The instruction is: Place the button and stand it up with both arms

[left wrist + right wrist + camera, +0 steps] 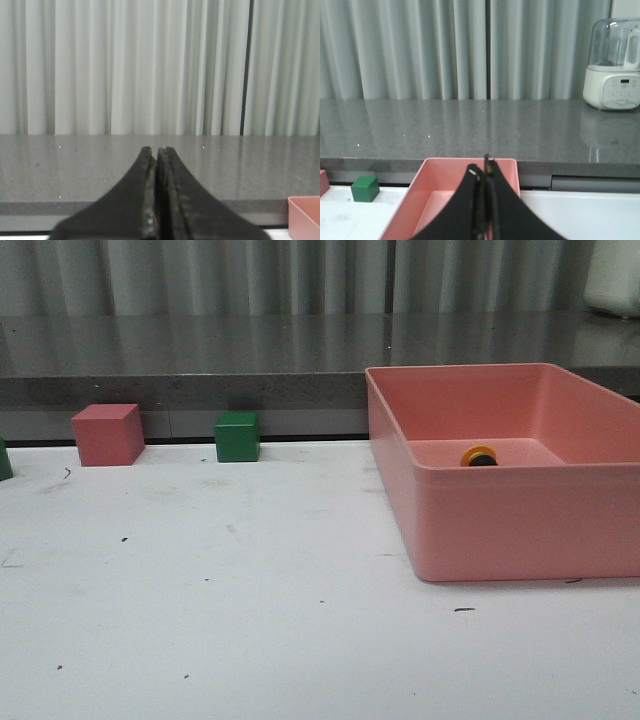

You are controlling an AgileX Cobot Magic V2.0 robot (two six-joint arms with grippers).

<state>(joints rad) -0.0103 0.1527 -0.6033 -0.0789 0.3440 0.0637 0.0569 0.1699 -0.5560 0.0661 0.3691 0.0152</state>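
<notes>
The button (480, 456) lies inside the pink bin (500, 530) near its far wall; only its yellow cap and black collar show over the rim in the front view. Neither arm shows in the front view. My left gripper (155, 150) is shut and empty, its black fingers pressed together, facing the grey counter and curtain. My right gripper (483, 167) is shut and empty, raised in front of the pink bin (445, 175). The button is hidden behind the fingers in the right wrist view.
A red cube (108, 434) and a green cube (237, 437) stand at the table's back edge, left of the bin. The green cube (365, 189) also shows in the right wrist view. A white appliance (614, 65) stands on the grey counter (200, 360) behind.
</notes>
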